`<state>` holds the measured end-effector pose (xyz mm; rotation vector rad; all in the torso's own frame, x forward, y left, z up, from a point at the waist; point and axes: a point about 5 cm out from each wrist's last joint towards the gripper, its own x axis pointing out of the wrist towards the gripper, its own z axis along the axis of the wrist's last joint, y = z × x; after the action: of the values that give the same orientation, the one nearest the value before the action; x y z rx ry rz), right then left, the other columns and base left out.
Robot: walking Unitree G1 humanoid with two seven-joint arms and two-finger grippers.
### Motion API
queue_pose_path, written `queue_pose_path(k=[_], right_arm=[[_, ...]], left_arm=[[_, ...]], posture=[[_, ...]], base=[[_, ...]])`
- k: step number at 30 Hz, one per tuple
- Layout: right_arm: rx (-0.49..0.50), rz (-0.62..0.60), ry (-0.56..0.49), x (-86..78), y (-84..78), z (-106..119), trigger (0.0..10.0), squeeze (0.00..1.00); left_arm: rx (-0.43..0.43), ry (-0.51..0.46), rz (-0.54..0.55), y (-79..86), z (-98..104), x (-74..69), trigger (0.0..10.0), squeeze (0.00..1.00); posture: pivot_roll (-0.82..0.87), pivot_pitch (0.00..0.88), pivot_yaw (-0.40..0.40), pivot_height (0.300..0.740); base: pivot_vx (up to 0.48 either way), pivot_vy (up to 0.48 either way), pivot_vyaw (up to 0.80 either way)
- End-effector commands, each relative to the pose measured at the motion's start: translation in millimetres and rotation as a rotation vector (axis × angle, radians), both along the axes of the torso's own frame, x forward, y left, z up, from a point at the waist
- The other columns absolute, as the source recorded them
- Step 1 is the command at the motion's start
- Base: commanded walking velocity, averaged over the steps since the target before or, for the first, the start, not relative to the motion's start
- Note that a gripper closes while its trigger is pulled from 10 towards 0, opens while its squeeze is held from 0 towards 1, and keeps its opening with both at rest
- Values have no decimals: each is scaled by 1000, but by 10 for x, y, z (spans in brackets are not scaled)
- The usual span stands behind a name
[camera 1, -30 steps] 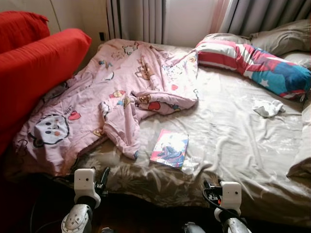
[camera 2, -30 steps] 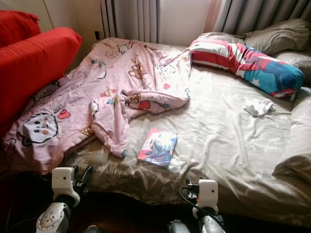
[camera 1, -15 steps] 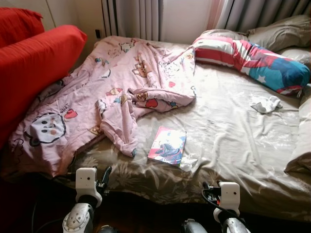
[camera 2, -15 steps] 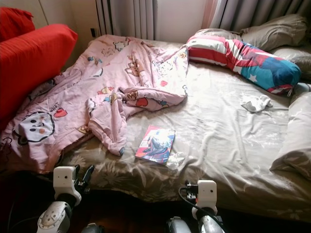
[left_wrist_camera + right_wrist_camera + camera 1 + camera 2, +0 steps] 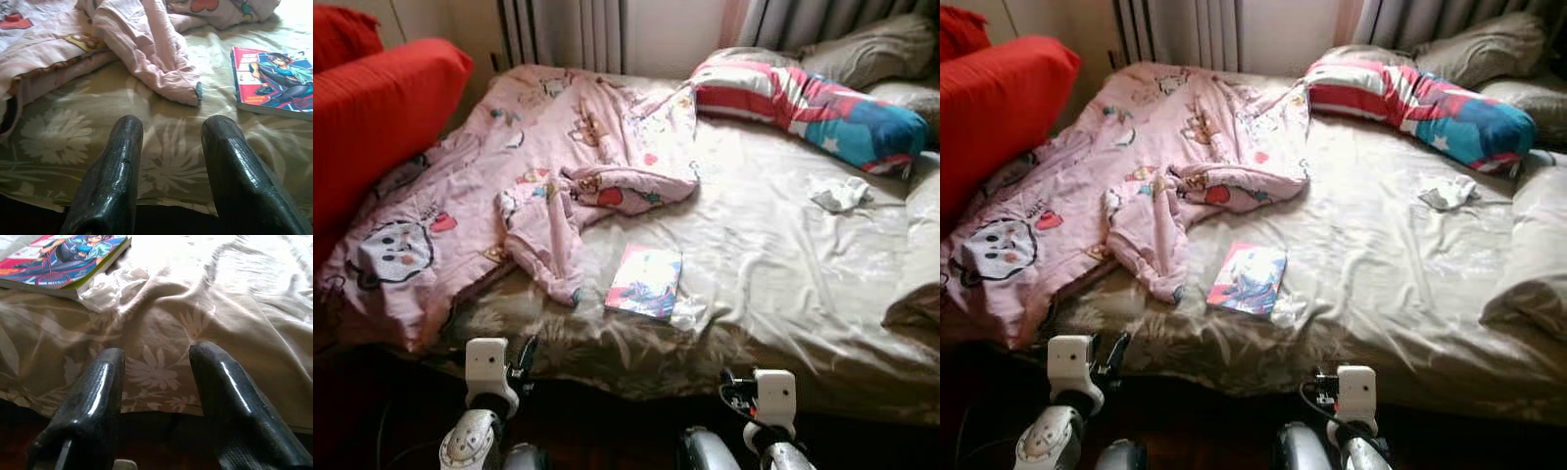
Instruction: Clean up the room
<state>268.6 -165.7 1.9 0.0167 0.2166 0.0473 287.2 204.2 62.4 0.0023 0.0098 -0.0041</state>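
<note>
**Bed with book and rumpled blanket, both claws low at its near edge**

Bed (image 5: 783, 264) covered in a beige floral sheet spreads ahead of the robot. A pink cartoon-print blanket (image 5: 509, 186) lies crumpled over its left half, one fold trailing toward the near edge. Just beside that fold, near the middle of the bed's front, a colourful book (image 5: 646, 281) lies flat, with a scrap of clear wrapper (image 5: 110, 286) touching its corner. A striped red, white and blue pillow (image 5: 813, 103) rests at the far right, and a small white cloth (image 5: 840, 194) lies apart from it on the sheet. Red cushions (image 5: 382, 108) stand along the left side.

The left claw (image 5: 171, 147) hangs before the bed's edge, fingers spread and empty, facing the blanket fold and book. The right claw (image 5: 156, 377) is likewise released, holding nothing, near the wrapper and book.
</note>
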Motion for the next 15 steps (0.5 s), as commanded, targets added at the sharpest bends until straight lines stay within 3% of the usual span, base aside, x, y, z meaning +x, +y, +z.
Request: queue_pose_path(k=[1,5,7,15], right_arm=[[-5,19,2,-24,7,-22,10000,0],[-5,29,2,-30,31,-28,10000,0],[36,11,11,-36,39,-43,10000,0],[33,24,12,-39,72,-54,10000,0]], left_arm=[[3,14,-11,-26,-17,-14,10000,0],[4,13,-14,-30,-11,-7,10000,0],[3,12,-18,-32,-7,-2,10000,0],[1,11,-31,-47,2,8,10000,0]], posture=[[6,192,-46,554],[7,189,-44,554],[7,182,-42,554],[7,174,-38,554]], base=[[0,0,481],[0,0,661],[127,0,0],[284,0,0]])
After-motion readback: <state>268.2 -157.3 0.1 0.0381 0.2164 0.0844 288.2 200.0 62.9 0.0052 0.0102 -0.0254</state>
